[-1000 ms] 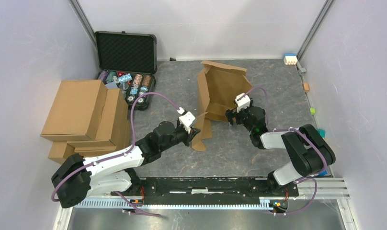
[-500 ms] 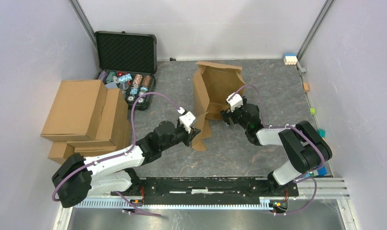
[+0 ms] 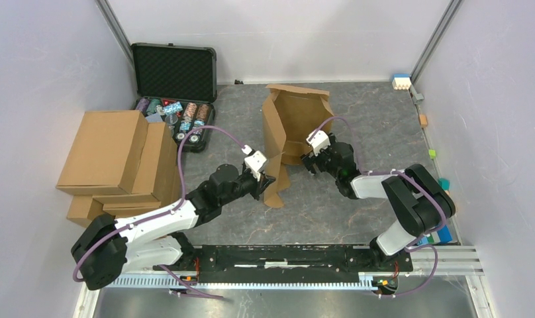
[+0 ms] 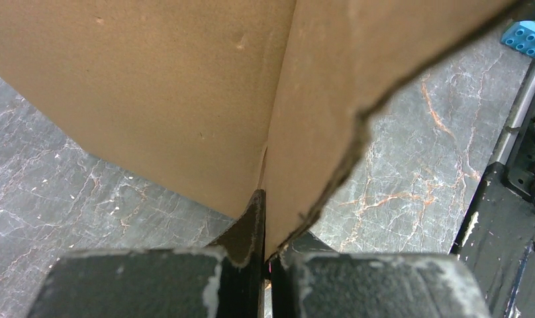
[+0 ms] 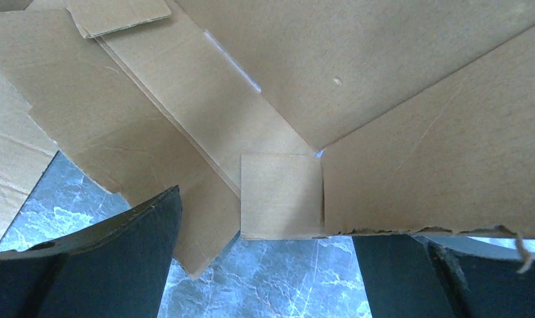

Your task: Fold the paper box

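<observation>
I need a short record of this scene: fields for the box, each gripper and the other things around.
box: paper box, partly folded, walls standing up
left arm: left gripper shut on a near flap of the box
right arm: right gripper open, at the box's near edge
other things: pile of cartons at left; open black case behind it

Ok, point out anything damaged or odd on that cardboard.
The paper box has ragged, torn-looking edges: the flap pinched in the left hand is jagged along its cut edge, and a frayed strip hangs off the panel edge in the right wrist view. Nothing else stands out.
</observation>
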Tool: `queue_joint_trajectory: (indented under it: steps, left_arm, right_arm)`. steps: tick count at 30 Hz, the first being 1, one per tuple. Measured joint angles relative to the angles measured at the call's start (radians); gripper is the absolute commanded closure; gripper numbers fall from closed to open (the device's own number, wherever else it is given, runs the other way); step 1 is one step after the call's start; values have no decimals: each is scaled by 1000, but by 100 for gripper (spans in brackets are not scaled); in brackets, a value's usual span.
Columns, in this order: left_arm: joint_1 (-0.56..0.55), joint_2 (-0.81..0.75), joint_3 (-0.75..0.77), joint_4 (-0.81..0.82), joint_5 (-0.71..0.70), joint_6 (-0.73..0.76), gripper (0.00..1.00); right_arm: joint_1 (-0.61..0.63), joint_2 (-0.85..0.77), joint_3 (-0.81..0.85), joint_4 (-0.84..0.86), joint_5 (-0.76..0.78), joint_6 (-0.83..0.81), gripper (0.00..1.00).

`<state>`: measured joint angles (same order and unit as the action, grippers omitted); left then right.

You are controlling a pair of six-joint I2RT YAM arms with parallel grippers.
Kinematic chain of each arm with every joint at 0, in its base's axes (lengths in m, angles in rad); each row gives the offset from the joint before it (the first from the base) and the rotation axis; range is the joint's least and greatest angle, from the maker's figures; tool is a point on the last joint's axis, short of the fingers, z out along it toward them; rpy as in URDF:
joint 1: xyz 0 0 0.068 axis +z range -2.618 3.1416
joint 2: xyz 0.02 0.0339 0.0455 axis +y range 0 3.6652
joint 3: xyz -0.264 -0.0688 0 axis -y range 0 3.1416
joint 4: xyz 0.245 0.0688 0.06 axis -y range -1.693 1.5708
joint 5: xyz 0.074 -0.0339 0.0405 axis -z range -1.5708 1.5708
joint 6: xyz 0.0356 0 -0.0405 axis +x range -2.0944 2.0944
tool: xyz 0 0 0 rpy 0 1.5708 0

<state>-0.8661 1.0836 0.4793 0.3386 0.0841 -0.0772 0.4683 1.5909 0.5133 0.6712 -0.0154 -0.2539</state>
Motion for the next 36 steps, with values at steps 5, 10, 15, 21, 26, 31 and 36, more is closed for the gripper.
queue_joint_trajectory:
  steps: [5,10,15,21,26,31,36]
  left_arm:
    - [14,0,0,-1,20,-1,98]
    - [21,0,0,0,31,-1,98]
    - [26,2,0,0,39,-1,98]
    - [33,2,0,0,51,-2,98]
    - [35,2,0,4,55,-2,98]
    - [36,5,0,9,59,-2,98]
    - [41,11,0,14,74,-2,98]
  right_arm:
    - [9,23,23,-11,2,-6,2]
    - [12,45,51,-41,-2,-13,2]
    - [16,57,62,-62,-3,-16,2]
    - [13,57,64,-59,-8,-8,2]
    - [-47,60,81,-47,-87,57,2]
    - [-106,60,82,-14,-207,116,2]
    - [-108,64,98,-18,-304,125,2]
